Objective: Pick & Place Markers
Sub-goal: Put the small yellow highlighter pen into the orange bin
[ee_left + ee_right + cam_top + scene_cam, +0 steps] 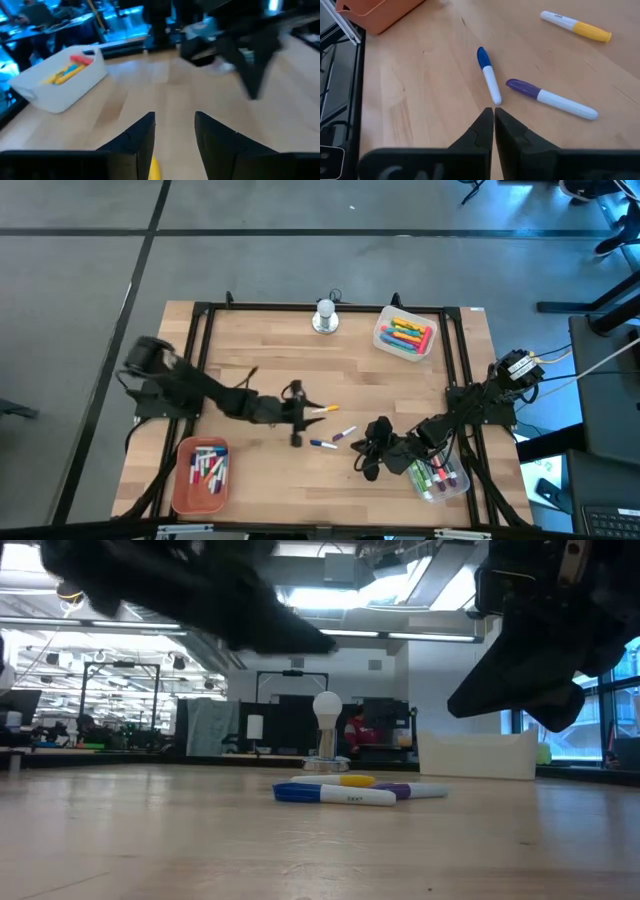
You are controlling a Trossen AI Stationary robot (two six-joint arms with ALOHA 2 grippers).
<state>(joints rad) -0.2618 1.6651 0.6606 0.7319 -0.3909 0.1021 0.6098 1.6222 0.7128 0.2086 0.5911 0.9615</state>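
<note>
Three loose markers lie mid-table between the two grippers, with bare wood around them.

The left gripper (303, 417) hovers over the table's middle, its fingers (137, 137) parted with a gap between them; a yellow-capped marker (325, 410) lies just right of it and shows below that gap in the wrist view. The blue-capped marker (488, 75) and purple-capped marker (550, 99) lie close together a little nearer and to the right. The right gripper (493, 120) sits just right of them, fingers pressed together and empty. An orange tray (178, 485) of markers stands at the near left corner, a clear bin (455, 485) near right under the right arm, a white bin (381, 332) far right, and a round knob (326, 313) at the far edge.
</note>
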